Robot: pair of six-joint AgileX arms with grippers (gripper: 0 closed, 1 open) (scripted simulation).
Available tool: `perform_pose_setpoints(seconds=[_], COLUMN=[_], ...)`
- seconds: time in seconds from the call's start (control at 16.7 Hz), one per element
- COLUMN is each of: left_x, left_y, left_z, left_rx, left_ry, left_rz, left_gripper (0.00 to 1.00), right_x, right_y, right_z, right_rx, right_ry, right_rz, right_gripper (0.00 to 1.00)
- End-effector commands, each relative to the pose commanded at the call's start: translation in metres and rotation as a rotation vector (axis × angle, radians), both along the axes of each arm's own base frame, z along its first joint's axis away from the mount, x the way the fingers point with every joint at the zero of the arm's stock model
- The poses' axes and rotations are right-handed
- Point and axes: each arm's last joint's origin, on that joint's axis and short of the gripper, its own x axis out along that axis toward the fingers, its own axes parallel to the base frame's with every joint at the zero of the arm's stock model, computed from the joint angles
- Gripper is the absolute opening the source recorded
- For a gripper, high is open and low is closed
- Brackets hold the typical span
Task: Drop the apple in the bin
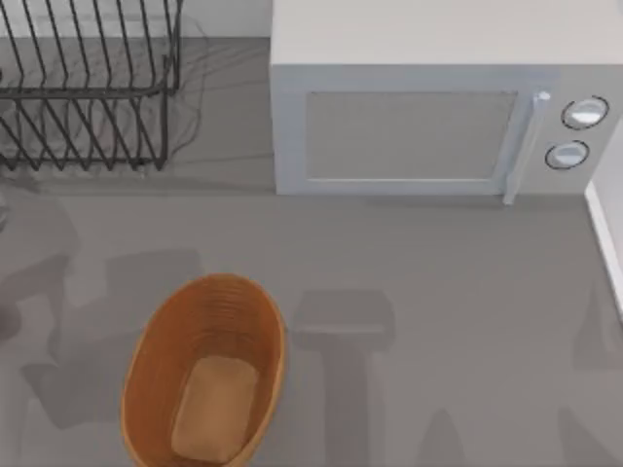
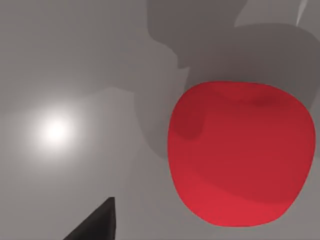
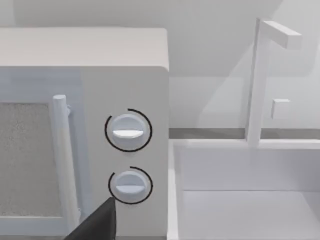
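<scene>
The apple (image 2: 240, 155) is bright red and round and lies on the grey table very close under my left wrist camera, in the arm's shadow. A dark piece of my left gripper (image 2: 95, 225) shows beside it, apart from the fruit. The bin (image 1: 153, 342), an oval orange-brown wicker basket with a tan bottom, stands at the front left of the table in the top view, with nothing in it. A dark piece of my right gripper (image 3: 97, 222) shows in front of the microwave's two dials.
A white microwave (image 1: 409, 126) stands at the back, its door shut. A black wire dish rack (image 1: 88, 88) fills the back left corner. A white sink (image 3: 240, 200) with a faucet (image 3: 257, 80) lies right of the microwave. Arm shadows fall on the table.
</scene>
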Motion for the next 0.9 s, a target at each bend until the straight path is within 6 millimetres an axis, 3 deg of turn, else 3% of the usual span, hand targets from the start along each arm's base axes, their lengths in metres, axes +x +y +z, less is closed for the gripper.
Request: perform_pose_setpoints(seconds=[0.18, 0.54, 0.84, 0.9], left_x=[0.0, 0.0, -0.001, -0.001], left_y=[0.001, 0.002, 0.002, 0.002], left_z=[-0.012, -0.066, -0.07, -0.07], left_rx=[-0.002, 0.0, -0.001, -0.001], left_ry=[0.007, -0.001, 0.003, 0.003], left_rz=[0.004, 0.004, 0.004, 0.004], left_gripper=[1.0, 1.0, 1.0, 0.92], right_x=[0.0, 0.0, 0.0, 0.0], right_y=[0.0, 0.0, 0.0, 0.0], right_z=[0.0, 0.0, 0.0, 0.0], right_rx=[0.0, 0.0, 0.0, 0.0], right_ry=[0.0, 0.0, 0.0, 0.0], right_rz=[0.0, 0.0, 0.0, 0.0], right_gripper=[1.0, 1.0, 1.0, 1.0])
